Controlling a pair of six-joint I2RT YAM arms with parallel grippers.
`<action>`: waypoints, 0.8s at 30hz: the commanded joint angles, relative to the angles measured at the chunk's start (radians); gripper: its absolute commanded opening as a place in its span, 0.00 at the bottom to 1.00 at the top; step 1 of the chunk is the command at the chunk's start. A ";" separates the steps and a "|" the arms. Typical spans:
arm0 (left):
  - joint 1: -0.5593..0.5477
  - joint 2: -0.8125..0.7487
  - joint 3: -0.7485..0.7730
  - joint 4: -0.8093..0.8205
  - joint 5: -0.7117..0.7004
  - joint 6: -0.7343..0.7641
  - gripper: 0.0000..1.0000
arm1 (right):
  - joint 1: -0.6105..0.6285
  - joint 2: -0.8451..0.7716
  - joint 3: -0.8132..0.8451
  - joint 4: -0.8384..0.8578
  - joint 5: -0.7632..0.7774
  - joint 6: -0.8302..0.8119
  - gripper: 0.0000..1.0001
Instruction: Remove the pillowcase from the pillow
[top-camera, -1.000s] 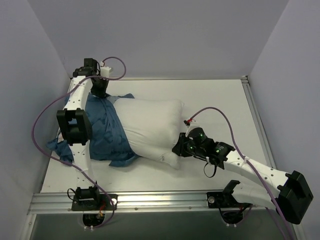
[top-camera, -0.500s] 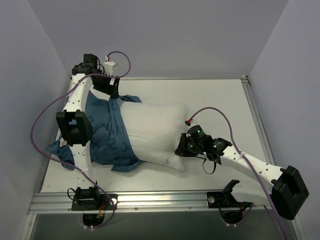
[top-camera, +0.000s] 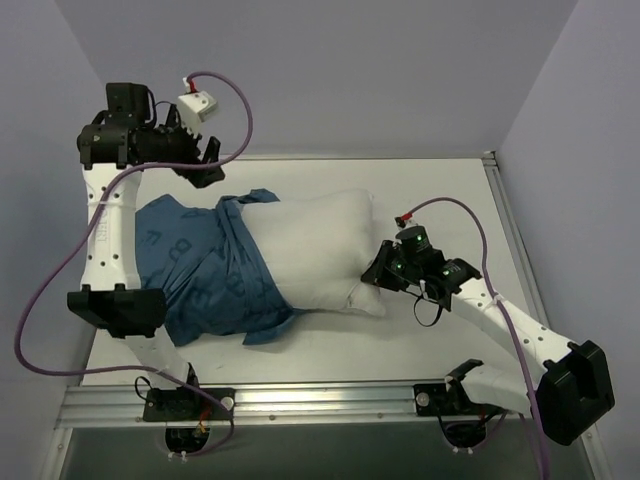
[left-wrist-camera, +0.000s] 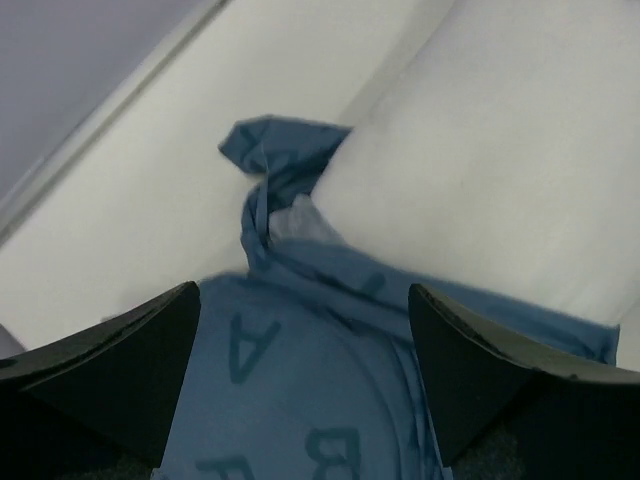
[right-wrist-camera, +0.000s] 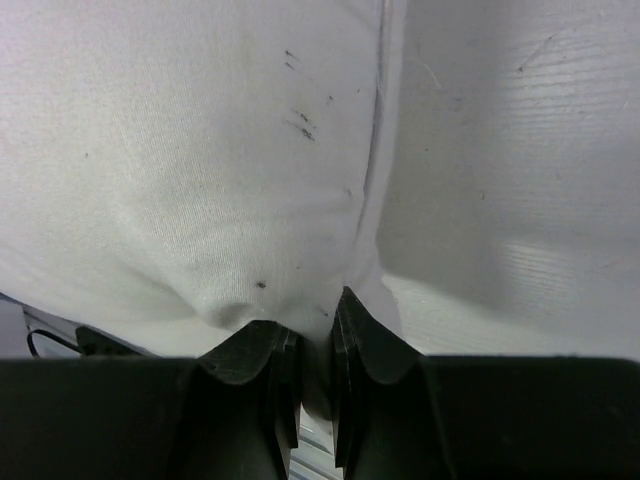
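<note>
R hand (top-camera: 373, 279) pinches pillow (top-camera: 310, 250) corner; L hand (top-camera: 211, 165) spread wide, empty, above bunched pillowcase (top-camera: 200, 272).

Two arms: white tubular links (top-camera: 103, 235), boxy black joint housings (top-camera: 122, 310). A thin purple cable (top-camera: 247, 105) loops along each arm to a small white connector block with red mark (top-camera: 195, 101). Green indicator lights (top-camera: 409, 240) on the right wrist. Left gripper (left-wrist-camera: 302, 295): black wedge-shaped fingers (left-wrist-camera: 110, 370).

We see a white table (top-camera: 450, 200) boxed in by pale lilac walls (top-camera: 330, 70), an aluminium rail (top-camera: 330, 398) along its near edge.
</note>
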 joint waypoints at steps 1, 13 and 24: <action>0.087 -0.148 -0.360 -0.274 -0.103 0.152 0.94 | -0.013 0.005 0.064 0.029 -0.013 0.053 0.00; 0.190 -0.559 -1.201 -0.065 -0.399 0.242 0.94 | -0.035 0.030 0.075 0.007 -0.032 0.020 0.00; -0.007 -0.150 -0.968 0.493 -0.599 -0.026 0.95 | -0.015 0.045 0.010 0.134 -0.065 0.098 0.00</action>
